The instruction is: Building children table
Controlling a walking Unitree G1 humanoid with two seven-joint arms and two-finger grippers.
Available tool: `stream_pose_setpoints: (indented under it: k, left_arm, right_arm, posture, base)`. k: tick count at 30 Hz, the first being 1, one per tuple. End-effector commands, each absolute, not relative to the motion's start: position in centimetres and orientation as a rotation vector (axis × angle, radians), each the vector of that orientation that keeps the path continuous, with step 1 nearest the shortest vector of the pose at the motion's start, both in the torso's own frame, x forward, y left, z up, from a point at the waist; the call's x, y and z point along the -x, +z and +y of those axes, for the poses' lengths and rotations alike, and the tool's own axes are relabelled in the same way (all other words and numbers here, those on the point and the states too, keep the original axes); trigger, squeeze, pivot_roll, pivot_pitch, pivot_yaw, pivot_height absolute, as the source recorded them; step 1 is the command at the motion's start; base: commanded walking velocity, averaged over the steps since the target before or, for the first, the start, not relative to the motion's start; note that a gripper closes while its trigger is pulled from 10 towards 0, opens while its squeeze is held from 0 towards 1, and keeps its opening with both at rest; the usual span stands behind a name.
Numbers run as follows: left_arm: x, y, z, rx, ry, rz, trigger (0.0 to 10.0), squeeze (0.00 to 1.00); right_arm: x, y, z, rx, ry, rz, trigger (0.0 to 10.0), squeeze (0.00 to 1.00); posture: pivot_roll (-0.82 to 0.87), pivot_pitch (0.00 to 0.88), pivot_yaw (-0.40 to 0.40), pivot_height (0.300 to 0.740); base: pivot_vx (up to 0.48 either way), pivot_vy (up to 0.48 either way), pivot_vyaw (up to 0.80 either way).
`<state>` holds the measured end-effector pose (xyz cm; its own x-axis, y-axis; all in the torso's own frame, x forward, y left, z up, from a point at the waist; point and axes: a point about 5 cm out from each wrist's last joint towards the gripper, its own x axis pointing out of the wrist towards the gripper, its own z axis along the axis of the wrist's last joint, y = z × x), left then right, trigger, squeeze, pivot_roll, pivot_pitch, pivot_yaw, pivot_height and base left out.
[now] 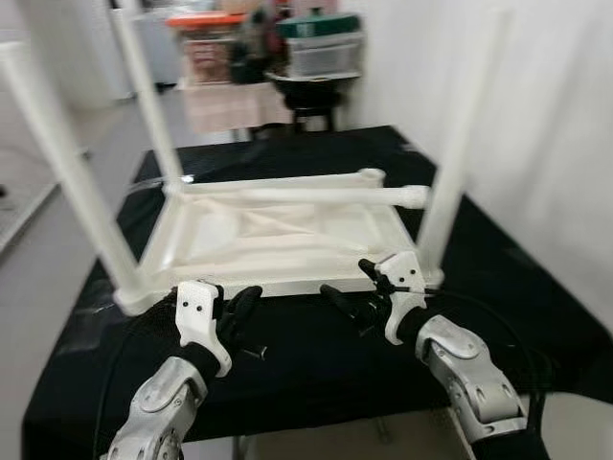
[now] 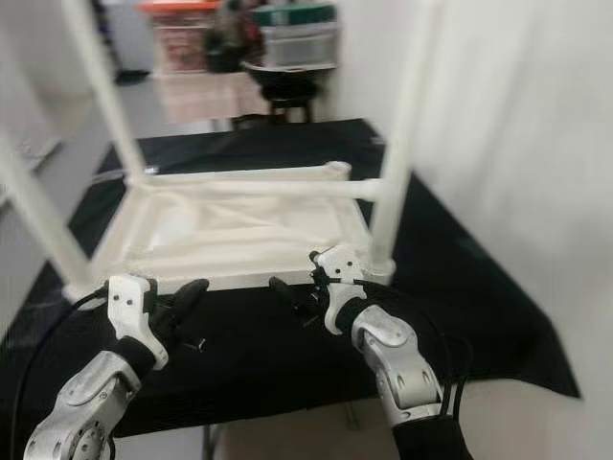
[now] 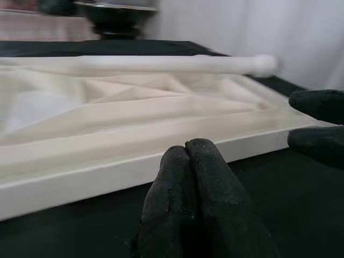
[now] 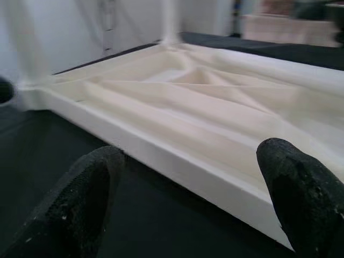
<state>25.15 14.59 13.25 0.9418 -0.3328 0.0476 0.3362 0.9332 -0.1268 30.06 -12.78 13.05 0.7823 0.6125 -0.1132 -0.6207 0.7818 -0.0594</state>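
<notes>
white children's table (image 1: pixel 278 235) lies upside down mid-frame on the black surface (image 1: pixel 316 374); three legs stand fitted, fourth leg (image 1: pixel 316 195) lies loose across it, unmounted; left claw (image 1: pixel 239 311) together, right claw (image 1: pixel 350 297) apart, both at near rim.

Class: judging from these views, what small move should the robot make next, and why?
Probably reach the open right gripper toward the loose leg lying across the upturned tabletop: three legs stand upright, the far right corner socket looks empty. The left gripper is shut, empty.
</notes>
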Motion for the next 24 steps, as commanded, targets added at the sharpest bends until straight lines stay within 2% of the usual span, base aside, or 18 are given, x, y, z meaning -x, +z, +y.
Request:
stream_pose_setpoints:
  k: [1, 6, 15, 19, 22, 24]
  left_arm:
    - [-25.0, 13.5, 14.6, 0.091, -0.336, -0.033, 10.0, 0.0]
    - [-24.7, 13.5, 14.7, 0.074, -0.326, -0.027, 10.0, 0.0]
    - [-23.0, 13.5, 13.4, 0.066, -0.423, 0.012, 10.0, 0.0]
    - [-22.5, 13.4, 13.4, 0.064, -0.418, 0.018, 10.0, 0.0]
    - [-22.4, 13.3, 13.7, 0.054, -0.374, 0.005, 10.0, 0.0]
    - [-22.4, 13.3, 13.7, 0.054, -0.374, 0.005, 10.0, 0.0]
  right_arm:
    - [-30.1, 13.2, -12.5, 0.104, 0.691, 0.077, 10.0, 0.0]
    - [-30.0, 13.2, -12.5, 0.09, 0.692, 0.079, 10.0, 0.0]
    - [-29.8, 13.2, -12.7, 0.189, 0.731, 0.1, 10.0, 0.0]
    - [-29.5, 13.3, -12.7, 0.253, 0.784, 0.105, 10.0, 0.0]
    - [-29.3, 14.3, -12.9, 0.376, 0.883, 0.107, 10.0, 0.0]
    - [-29.3, 14.3, -12.9, 0.376, 0.883, 0.107, 10.0, 0.0]
  posture:
    - [-0.15, 0.0, 0.005, 0.74]
    - [-0.15, 0.0, 0.008, 0.74]
    - [-0.15, 0.0, 0.013, 0.74]
    - [-0.14, 0.0, 0.013, 0.74]
    - [-0.14, 0.0, 0.008, 0.74]
    - [-0.14, 0.0, 0.008, 0.74]
  base:
    - [0.0, 0.0, 0.8]
    - [0.0, 0.0, 0.8]
    - [0.0, 0.0, 0.0]
    - [0.0, 0.0, 0.0]
    - [0.0, 0.0, 0.0]
    - [0.0, 0.0, 0.0]
